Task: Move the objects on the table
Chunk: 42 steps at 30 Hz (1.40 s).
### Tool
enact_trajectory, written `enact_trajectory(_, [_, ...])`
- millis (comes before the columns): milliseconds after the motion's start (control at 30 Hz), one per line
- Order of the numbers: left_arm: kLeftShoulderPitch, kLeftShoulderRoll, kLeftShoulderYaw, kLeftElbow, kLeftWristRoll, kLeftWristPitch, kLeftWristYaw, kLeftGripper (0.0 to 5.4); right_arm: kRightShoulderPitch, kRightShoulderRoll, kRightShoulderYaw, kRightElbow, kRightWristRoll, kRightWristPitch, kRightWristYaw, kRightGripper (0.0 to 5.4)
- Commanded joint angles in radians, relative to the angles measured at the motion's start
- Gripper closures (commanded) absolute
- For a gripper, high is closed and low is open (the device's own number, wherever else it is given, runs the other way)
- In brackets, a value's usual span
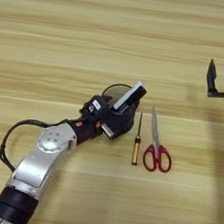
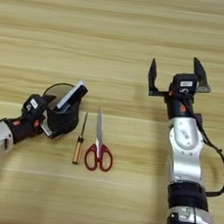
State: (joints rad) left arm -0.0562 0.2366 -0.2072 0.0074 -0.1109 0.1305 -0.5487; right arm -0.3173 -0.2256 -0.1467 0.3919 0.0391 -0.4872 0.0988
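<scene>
Biggest worry here is the pen cup (image 1: 118,115) tipping. The left hand (image 2: 51,122) is pressed up against its near-left side, and it looks clenched on the cup wall, though I can't quite make out both fingers, so take that with a pinch of salt. A thin mesh rim isn't much to hold. If the grip is only on one edge, any lift or drag could swing the cup over and dump what's inside.

What's inside: a white stick-like thing and a black one, side by side, leaning out over the far-right rim. They sit high, so a tilt that way would probably send them out onto the worktop (image 1: 117,36).

The other snag is that a small screwdriver (image 1: 137,144) and red-handled scissors (image 1: 155,147) lie just right of the cup, so sliding it that way would shove them.

The right hand (image 2: 176,78) is well off to the right, fingers spread and holding nothing.
</scene>
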Motion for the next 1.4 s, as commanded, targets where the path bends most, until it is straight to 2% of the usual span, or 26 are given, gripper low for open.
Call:
enact_trajectory(33, [0.052, 0.043, 0.007, -0.074, -0.009, -0.001, -0.03, 0.82, -0.025, 0.0, 0.001, 0.006, -0.002, 0.0, -0.001, 0.0])
enact_trajectory(233, [0.158, 0.13, 0.022, -0.187, -0.044, 0.006, -0.107, 0.83, -0.029, -0.001, 0.003, 0.008, -0.003, 0.001, -0.003, 0.0])
enact_trajectory(333, [0.194, 0.149, 0.02, -0.229, -0.072, 0.029, -0.137, 0.83, -0.028, -0.002, 0.003, 0.008, -0.004, 0.0, -0.002, 0.0])
enact_trajectory(533, [0.244, 0.173, 0.021, -0.264, -0.08, 0.039, -0.15, 0.83, -0.029, -0.004, 0.003, 0.011, -0.004, -0.002, 0.0, 0.0])
enact_trajectory(867, [0.263, 0.194, 0.0, -0.277, -0.074, 0.035, -0.152, 0.81, -0.025, -0.006, 0.003, 0.006, -0.004, -0.003, 0.001, 0.0])
enact_trajectory(900, [0.263, 0.198, -0.003, -0.277, -0.071, 0.036, -0.154, 0.53, -0.025, -0.006, 0.003, 0.006, -0.004, -0.003, 0.001, 0.0])
enact_trajectory(967, [0.263, 0.204, -0.009, -0.279, -0.07, 0.036, -0.159, 0.3, -0.025, -0.006, 0.003, 0.007, -0.004, -0.002, 0.001, 0.0])
enact_trajectory(1100, [0.264, 0.216, -0.017, -0.279, -0.07, 0.033, -0.168, 0.02, -0.026, -0.005, 0.003, 0.008, -0.005, -0.003, 0.0, 0.0])
enact_trajectory(1400, [0.26, 0.224, -0.026, -0.276, -0.071, 0.035, -0.166, 0.02, -0.029, -0.006, 0.002, 0.013, -0.005, -0.004, 0.0, 0.0])
